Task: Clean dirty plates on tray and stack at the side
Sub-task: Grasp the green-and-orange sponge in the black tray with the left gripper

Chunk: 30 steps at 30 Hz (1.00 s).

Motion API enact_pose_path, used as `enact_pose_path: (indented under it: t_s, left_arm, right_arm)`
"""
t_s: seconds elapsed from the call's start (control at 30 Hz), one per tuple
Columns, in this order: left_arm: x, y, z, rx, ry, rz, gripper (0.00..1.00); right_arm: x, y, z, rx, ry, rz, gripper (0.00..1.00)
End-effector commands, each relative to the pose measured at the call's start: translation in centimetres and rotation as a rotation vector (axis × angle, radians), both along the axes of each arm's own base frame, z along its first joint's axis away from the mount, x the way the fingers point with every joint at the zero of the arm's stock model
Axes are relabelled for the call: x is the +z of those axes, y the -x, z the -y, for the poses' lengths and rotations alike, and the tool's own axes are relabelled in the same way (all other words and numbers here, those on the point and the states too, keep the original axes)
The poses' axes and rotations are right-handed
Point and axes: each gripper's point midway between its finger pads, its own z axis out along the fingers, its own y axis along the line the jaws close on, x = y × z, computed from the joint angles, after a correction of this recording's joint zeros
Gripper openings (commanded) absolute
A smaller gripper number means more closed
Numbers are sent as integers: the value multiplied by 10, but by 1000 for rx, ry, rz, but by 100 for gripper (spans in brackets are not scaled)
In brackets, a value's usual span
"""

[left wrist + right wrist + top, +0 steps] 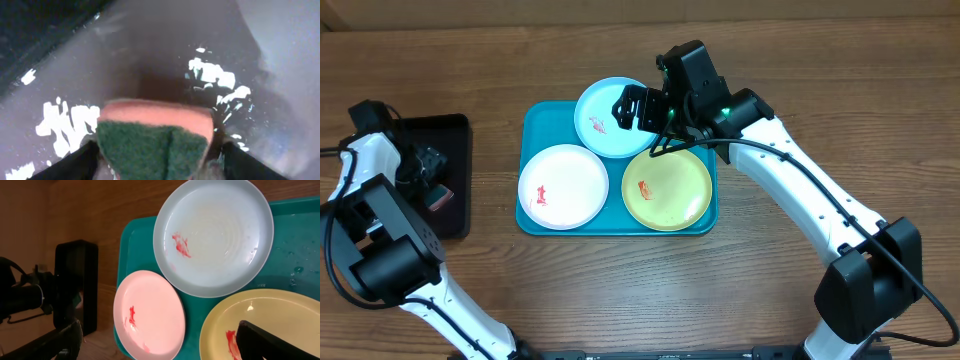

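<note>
Three dirty plates lie in the turquoise tray [535, 125] on the tabletop [800, 60], each marked with a small red smear: the light blue plate [610, 118] at the far edge, the white plate [563, 187] at the near left, and the yellow-green plate [667, 188] at the near right. Note that the light blue plate's rim overlaps the yellow-green plate's rim. The right tool [157, 342] hangs above the tray with its fingers spread wide and nothing between them. The left tool [430, 175] sits over the black tray [455, 130] beside the turquoise tray. Its fingers [75, 162] flank a sponge [155, 135], orange with a green scouring face; you cannot tell whether they clamp it.
</note>
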Motion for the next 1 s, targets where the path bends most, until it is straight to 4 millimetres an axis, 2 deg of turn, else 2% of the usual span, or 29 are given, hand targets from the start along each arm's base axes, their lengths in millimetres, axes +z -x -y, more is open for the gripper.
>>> enact_pose_path:
  t_s: [0.0,0.13,0.23,0.27,0.3,0.33,0.5,0.57,0.6,0.7,0.8,0.87,0.9,0.93,0.97]
  left_arm:
    - [-22,13,-4,5,1,-78,50]
    - [-21,15,-8,1,-23,-94,6]
    - [-22,21,-3,-6,-1,-120,4]
    - [-22,24,1,-9,19,-131,22]
    - [-23,26,7,-12,47,-137,73]
    - [-24,29,13,-16,79,-143,100]
    - [-25,42,45,-46,236,-182,100]
    - [-24,44,51,-82,267,-186,100]
    - [-24,45,52,-94,270,-189,96]
    - [-24,44,52,-109,268,-190,63]
    - [-24,43,50,-108,262,-183,21]
    - [-25,40,48,-108,254,-170,6]
    - [-25,38,47,-109,247,-163,4]
    - [-25,36,44,-108,234,-159,8]
    - [-25,35,41,-106,216,-155,28]
  right_arm:
    - [16,-3,-2,-2,-13,42,100]
    - [16,-4,-3,-2,-14,43,100]
    - [17,-4,-3,-1,-16,47,100]
    - [17,-4,-3,-2,-16,47,100]
    - [17,-4,-3,-2,-16,47,100]
    - [17,-4,-3,-2,-16,48,100]
    - [18,-5,-4,-1,-20,53,100]
    - [18,-5,-4,-1,-20,52,100]
    - [18,-5,-4,-1,-19,52,100]
    - [18,-5,-3,-2,-19,52,100]
    - [18,-5,-4,-1,-19,52,100]
    - [18,-5,-4,-1,-19,52,100]
    - [18,-5,-4,-1,-19,52,100]
    - [18,-5,-4,-1,-19,52,100]
    - [18,-5,-3,-1,-19,52,100]
